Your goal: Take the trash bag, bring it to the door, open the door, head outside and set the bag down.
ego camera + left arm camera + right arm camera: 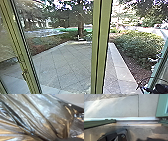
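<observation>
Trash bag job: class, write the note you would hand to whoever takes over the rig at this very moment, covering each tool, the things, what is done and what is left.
Left tool: state can't be told; the bag shows large at that wrist.
Right tool: state can't be told; a dark part of the right arm is near the green door.
Place: indoor side of the sill, with the paved yard beyond.
Done: the bag seems to be picked up and brought to the doorway; the door looks open.
Left: going outside, then putting the bag down.
</observation>
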Tool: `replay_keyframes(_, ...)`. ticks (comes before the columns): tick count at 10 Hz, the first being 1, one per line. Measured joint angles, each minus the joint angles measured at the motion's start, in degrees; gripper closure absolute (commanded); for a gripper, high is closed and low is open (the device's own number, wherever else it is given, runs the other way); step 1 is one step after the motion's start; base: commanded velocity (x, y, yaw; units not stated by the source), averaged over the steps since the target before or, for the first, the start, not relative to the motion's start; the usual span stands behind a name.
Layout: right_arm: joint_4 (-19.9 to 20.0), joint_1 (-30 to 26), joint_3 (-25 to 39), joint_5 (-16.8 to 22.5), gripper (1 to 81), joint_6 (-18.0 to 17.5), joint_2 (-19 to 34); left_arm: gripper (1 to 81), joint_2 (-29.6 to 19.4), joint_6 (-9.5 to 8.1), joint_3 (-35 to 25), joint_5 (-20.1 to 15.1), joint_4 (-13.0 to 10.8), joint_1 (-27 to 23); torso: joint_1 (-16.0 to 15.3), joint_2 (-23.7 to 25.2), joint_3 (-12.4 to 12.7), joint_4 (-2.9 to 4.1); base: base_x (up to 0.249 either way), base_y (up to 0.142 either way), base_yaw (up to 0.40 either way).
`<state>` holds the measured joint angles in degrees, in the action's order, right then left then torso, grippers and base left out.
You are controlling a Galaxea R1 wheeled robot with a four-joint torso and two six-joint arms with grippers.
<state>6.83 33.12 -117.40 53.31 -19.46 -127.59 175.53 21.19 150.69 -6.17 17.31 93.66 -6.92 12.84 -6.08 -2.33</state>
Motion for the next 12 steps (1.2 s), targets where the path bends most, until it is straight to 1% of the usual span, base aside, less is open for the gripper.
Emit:
replay_keyframes(4, -0.3, 7.4, 2.2, -5.6, 1.0, 0.8, -0.1, 81.1, 0.0, 0.0, 0.0, 0.0, -0.7, 0.0, 0.0, 0.0, 0.0, 0.0, 0.0, 0.0, 0.0)
replay_keyframes(7, -1.6, 13.2, 3.0, -10.1, 1.0, 1.0, -1.0, 81.1, -0.1, -0.02, 0.0, 0.2, -0.7, 0.0, 0.0, 0.0, 0.0, 0.0, 0.0, 0.0, 0.0)
replay_keyframes(9, -2.7, 18.4, 3.3, -13.8, 1.0, 1.5, -1.9, 81.1, -0.3, 0.0, 0.0, 0.4, -0.7, 0.0, 0.0, 0.0, 0.0, 0.0, 0.0, 0.0, 0.0)
replay_keyframes(12, -5.0, 27.1, 3.3, -20.3, 1.0, 2.1, -4.4, 81.1, -0.3, 0.0, 0.0, 0.4, -0.7, -0.1, 0.0, 0.0, 0.0, 0.0, 0.0, 0.0, 0.0)
